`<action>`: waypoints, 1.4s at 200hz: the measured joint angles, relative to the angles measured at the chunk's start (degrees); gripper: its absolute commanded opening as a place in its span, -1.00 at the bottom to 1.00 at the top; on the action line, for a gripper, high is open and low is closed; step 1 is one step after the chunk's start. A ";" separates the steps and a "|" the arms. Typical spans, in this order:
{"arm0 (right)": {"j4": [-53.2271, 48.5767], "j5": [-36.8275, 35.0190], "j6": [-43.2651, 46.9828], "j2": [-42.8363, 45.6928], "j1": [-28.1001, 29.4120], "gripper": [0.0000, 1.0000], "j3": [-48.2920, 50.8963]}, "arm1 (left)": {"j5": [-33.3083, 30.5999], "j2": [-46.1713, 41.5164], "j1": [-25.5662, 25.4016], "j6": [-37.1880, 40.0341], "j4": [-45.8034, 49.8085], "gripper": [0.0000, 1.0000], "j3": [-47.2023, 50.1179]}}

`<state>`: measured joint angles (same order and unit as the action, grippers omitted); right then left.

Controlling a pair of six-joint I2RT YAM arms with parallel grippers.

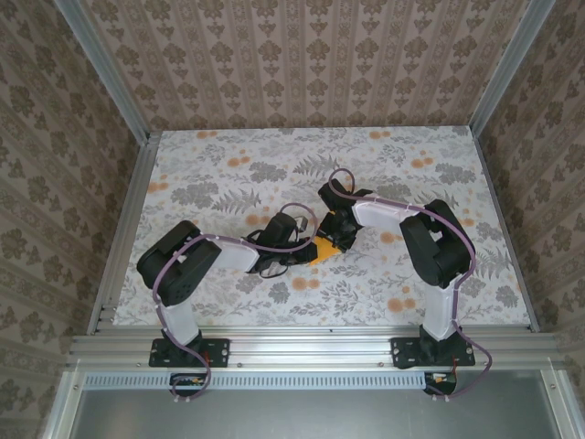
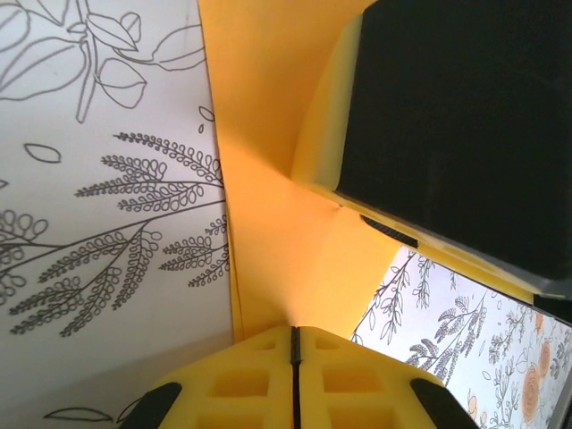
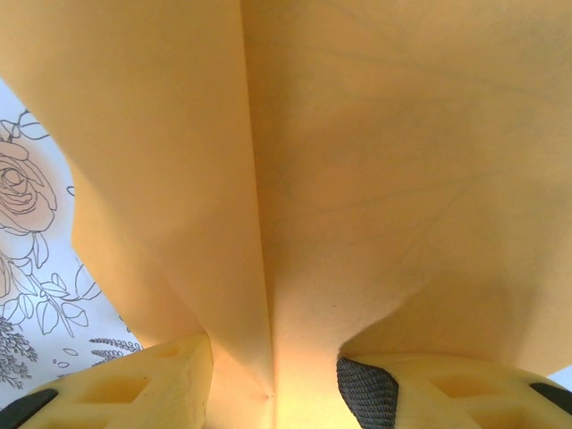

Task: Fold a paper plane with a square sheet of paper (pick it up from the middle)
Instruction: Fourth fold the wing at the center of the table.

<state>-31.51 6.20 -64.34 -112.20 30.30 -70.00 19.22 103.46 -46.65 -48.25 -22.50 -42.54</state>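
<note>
The square sheet of paper [image 1: 322,253] is bright orange and folded. It is held just above the middle of the flower-print table, and both grippers hide most of its outline. My left gripper [image 1: 306,247] comes in from the left. In the left wrist view it [image 2: 295,329] is shut on the lower edge of the paper [image 2: 268,179]. My right gripper [image 1: 336,240] meets it from the right, and one of its fingers [image 2: 429,134] shows there against the paper. In the right wrist view my right gripper [image 3: 273,380] stands open, and a long crease of the paper [image 3: 357,179] runs down into the gap.
The table [image 1: 228,165] is covered by a grey-leaf and orange-flower cloth. Patterned walls and aluminium posts [image 1: 101,69] close the left, back and right sides. A metal rail [image 1: 302,343] with both arm bases runs along the near edge.
</note>
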 measured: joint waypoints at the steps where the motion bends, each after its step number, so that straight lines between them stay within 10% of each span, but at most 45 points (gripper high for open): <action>1: 0.00 0.00 0.00 0.00 0.00 0.04 0.00 | -0.02 -0.02 0.00 0.02 0.00 -0.82 0.00; 190: 3.04 1.29 11.69 11.58 -3.87 0.15 6.64 | -1.38 0.33 -0.63 1.55 7.08 -0.96 -3.61; 280: 18.93 14.67 21.18 14.34 -4.55 -0.49 11.61 | -0.96 0.76 -0.63 1.75 8.70 -0.97 -4.81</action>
<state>-12.58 20.86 -43.16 -97.86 25.76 -58.39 18.26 104.22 -47.29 -46.50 -13.80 -47.35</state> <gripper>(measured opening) 0.267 0.056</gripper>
